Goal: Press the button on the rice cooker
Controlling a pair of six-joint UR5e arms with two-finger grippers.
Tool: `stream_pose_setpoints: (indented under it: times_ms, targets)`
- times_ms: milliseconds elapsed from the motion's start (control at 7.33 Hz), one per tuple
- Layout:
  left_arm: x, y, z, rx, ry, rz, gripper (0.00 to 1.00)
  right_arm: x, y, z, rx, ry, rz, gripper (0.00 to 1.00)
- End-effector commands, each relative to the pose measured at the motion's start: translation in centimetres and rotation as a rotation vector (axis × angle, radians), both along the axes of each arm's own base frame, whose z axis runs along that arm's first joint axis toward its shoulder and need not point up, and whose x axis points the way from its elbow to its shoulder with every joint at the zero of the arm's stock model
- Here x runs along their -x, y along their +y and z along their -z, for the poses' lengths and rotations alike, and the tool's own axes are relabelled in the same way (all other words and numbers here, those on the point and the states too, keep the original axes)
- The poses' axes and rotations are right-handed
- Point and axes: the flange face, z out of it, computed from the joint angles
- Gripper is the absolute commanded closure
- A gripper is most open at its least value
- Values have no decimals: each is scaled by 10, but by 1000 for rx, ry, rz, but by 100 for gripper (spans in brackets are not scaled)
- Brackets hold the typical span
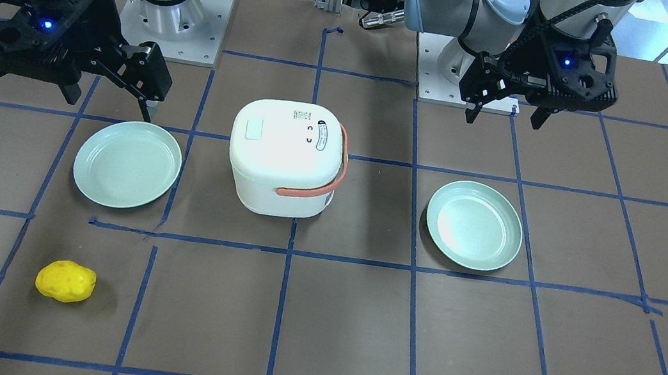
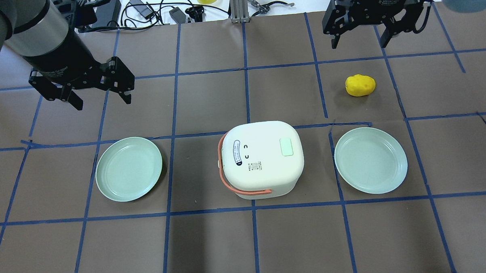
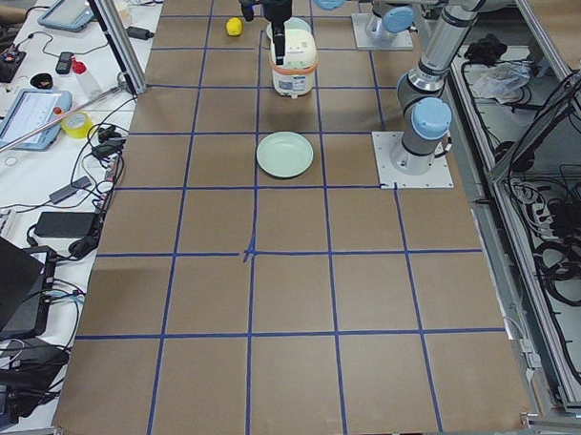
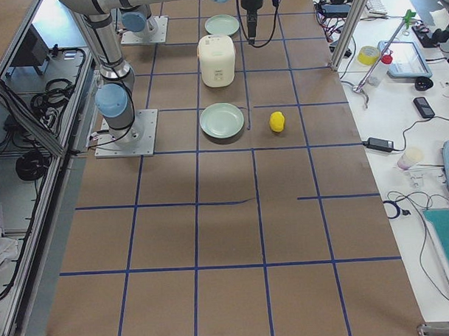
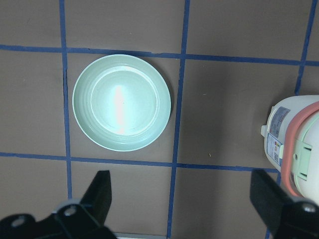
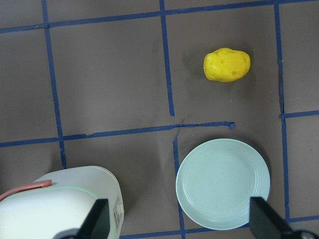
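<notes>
The white rice cooker [image 2: 262, 158] with an orange handle stands mid-table, lid shut; it also shows in the front view [image 1: 286, 155]. A pale green rectangular button [image 2: 286, 146] sits on its lid, toward the robot's right. My left gripper [image 2: 103, 101] hangs open and empty above the table, near the left plate and left of the cooker. My right gripper [image 2: 360, 43] hangs open and empty high over the right, nearer me than the yellow fruit. The left wrist view shows the cooker's edge [image 5: 296, 144] at right. The right wrist view shows the cooker [image 6: 65, 204] at lower left.
Two pale green plates flank the cooker, one on the left [image 2: 129, 168] and one on the right [image 2: 371, 160]. A yellow lemon-like fruit [image 2: 360, 85] lies beyond the right plate. Blue tape lines grid the brown table.
</notes>
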Motion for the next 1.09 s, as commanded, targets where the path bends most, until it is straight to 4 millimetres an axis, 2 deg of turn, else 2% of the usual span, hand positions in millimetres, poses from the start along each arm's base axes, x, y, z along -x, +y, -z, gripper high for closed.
stream_pose_setpoints:
  times_ms: [0, 955]
  targets:
    - [0, 0, 0, 0, 0, 0, 0, 1, 1, -2, 5, 10, 1, 0]
    - [0, 0, 0, 0, 0, 0, 0, 0, 2, 1, -3, 10, 12, 0]
